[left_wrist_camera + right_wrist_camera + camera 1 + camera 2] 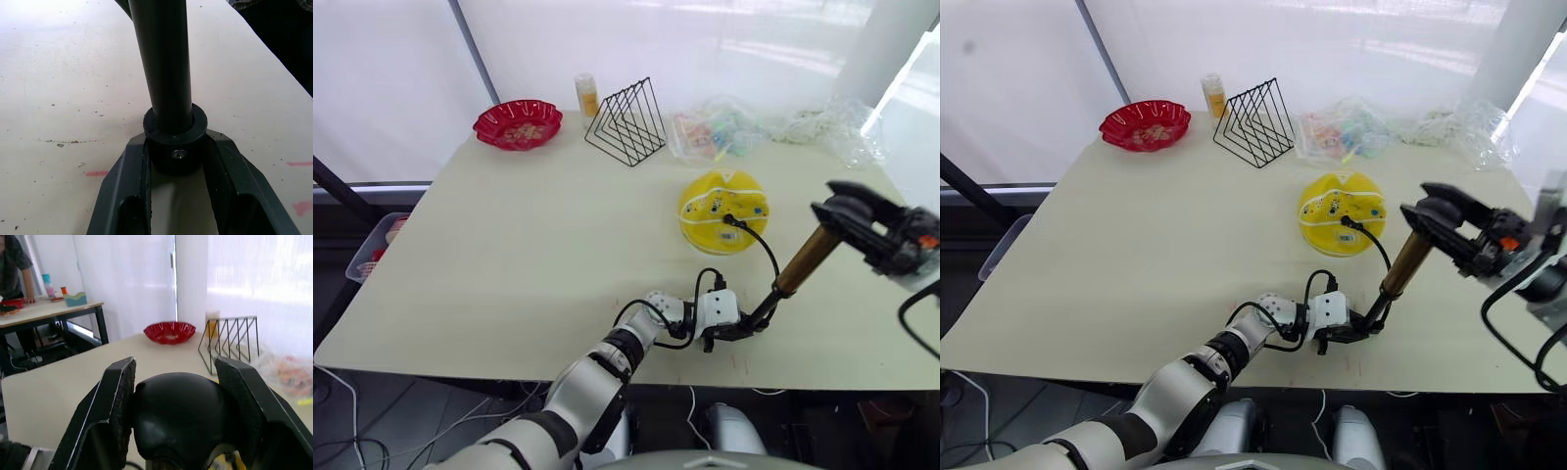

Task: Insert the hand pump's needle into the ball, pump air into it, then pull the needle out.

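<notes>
Hand pump (808, 259) tilted over the worktop's (509, 264) near edge, base down, between both claws. Left claw (177, 161) clamped on the pump's black bottom cap, low on the worktop. Right claw (175, 416) closed round the black T-handle at the raised end. Thin hose arcing from the base to the saggy yellow ball (722, 209), lying flat just beyond. Needle too small to make out at the ball's surface.
</notes>
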Robot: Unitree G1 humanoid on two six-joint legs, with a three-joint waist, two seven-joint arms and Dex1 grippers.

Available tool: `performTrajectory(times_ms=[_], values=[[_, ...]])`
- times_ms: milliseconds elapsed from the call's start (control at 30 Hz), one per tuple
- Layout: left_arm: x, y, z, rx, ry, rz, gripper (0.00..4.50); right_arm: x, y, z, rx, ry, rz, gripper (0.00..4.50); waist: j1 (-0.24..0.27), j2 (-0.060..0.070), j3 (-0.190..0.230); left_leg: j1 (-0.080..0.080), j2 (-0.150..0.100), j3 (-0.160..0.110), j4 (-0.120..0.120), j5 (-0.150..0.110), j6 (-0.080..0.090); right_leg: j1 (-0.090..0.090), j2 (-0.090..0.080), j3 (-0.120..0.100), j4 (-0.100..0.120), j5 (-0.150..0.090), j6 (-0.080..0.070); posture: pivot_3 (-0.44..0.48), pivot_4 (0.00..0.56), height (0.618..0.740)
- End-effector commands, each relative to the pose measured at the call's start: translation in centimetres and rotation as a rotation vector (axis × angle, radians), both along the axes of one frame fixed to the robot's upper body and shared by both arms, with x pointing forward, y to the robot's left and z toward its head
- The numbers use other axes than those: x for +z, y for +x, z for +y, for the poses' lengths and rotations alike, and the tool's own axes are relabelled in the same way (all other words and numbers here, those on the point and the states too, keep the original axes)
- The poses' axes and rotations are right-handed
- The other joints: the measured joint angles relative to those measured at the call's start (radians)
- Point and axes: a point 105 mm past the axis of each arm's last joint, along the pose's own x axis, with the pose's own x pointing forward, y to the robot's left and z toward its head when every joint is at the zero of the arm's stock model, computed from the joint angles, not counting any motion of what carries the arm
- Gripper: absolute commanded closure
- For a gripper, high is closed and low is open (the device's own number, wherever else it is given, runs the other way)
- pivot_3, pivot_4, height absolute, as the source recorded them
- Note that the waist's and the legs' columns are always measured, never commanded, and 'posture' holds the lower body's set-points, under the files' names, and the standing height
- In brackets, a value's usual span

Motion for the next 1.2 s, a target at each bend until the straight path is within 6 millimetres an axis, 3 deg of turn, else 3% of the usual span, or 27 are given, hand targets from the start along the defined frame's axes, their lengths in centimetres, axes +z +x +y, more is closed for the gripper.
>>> performTrajectory(times_ms=[33, 133, 267, 467, 633, 733, 867, 1033, 1200], values=[[-5.6, -3.3, 3.2, -0.056, 0.226, 0.144, 3.48, 4.3, -1.8, -1.7, -0.085, -0.014, -0.188, 2.43, 0.0, -0.002, 0.002, -0.001, 0.0, 0.0, 0.0, 0.0, 0.0, 0.0, 0.0, 0.0, 0.0, 0.0, 0.0, 0.0, 0.15, 0.737], [-5.7, -3.3, 3.2, -0.058, 0.229, 0.145, 3.48, 2.5, -1.6, -1.4, -0.079, -0.033, -0.123, 2.43, 0.001, -0.003, 0.002, -0.001, 0.0, 0.001, 0.0, 0.0, 0.0, 0.0, -0.001, 0.001, 0.0, 0.0, 0.0, 0.0, 0.15, 0.737], [-5.7, -3.4, 3.3, -0.057, 0.23, 0.145, 3.48, -5.2, -0.8, -0.7, -0.095, -0.079, 0.1, 2.43, 0.0, -0.01, -0.004, 0.001, 0.001, 0.0, 0.0, 0.0, 0.0, 0.001, 0.001, 0.0, 0.0, 0.0, 0.0, 0.0, 0.15, 0.737], [-5.7, -3.3, 3.3, -0.054, 0.231, 0.142, 3.48, -11.4, 0.2, -0.5, -0.16, -0.031, 0.251, 2.43, -0.014, -0.018, -0.013, 0.004, 0.002, 0.0, 0.0, 0.0, 0.0, 0.001, 0.002, 0.001, 0.001, 0.0, 0.0, 0.0, 0.15, 0.737], [-5.7, -3.3, 3.3, -0.052, 0.23, 0.143, 3.48, -14.6, 0.1, 0.2, -0.154, -0.057, 0.313, 2.43, -0.015, -0.017, -0.015, 0.004, 0.002, -0.001, 0.0, 0.0, 0.0, 0.001, 0.001, 0.001, 0.001, 0.0, 0.0, 0.0, 0.15, 0.737], [-5.7, -3.3, 3.3, -0.051, 0.229, 0.144, 3.48, -15.2, 0.3, 0.2, -0.162, -0.079, 0.313, 2.43, -0.016, -0.016, -0.015, 0.004, 0.002, 0.0, 0.0, 0.0, 0.0, 0.001, 0.0, 0.001, 0.001, 0.0, 0.0, 0.0, 0.15, 0.737], [-5.7, -3.3, 3.3, -0.051, 0.229, 0.146, 3.48, -11.3, 0.6, 0.1, -0.129, -0.047, 0.174, 2.43, -0.015, -0.015, -0.014, 0.003, 0.002, -0.001, 0.0, 0.0, 0.0, 0.001, -0.003, 0.0, 0.001, 0.0, 0.0, 0.0, 0.15, 0.737], [-5.8, -3.4, 3.3, -0.054, 0.23, 0.148, 3.48, -3.5, 1.0, -0.6, -0.109, -0.033, -0.035, 2.43, -0.011, -0.003, -0.004, 0.002, 0.0, -0.001, 0.001, 0.0, 0.0, 0.001, -0.006, 0.0, 0.001, 0.0, 0.0, 0.0, 0.15, 0.737], [-5.8, -3.4, 3.3, -0.058, 0.233, 0.15, 3.48, 2.8, 0.3, -2.6, -0.148, -0.042, -0.184, 2.43, -0.002, 0.002, 0.003, 0.0, -0.002, 0.0, 0.001, 0.0, 0.0, 0.0, -0.002, 0.0, 0.001, 0.0, 0.0, 0.0, 0.15, 0.737]])
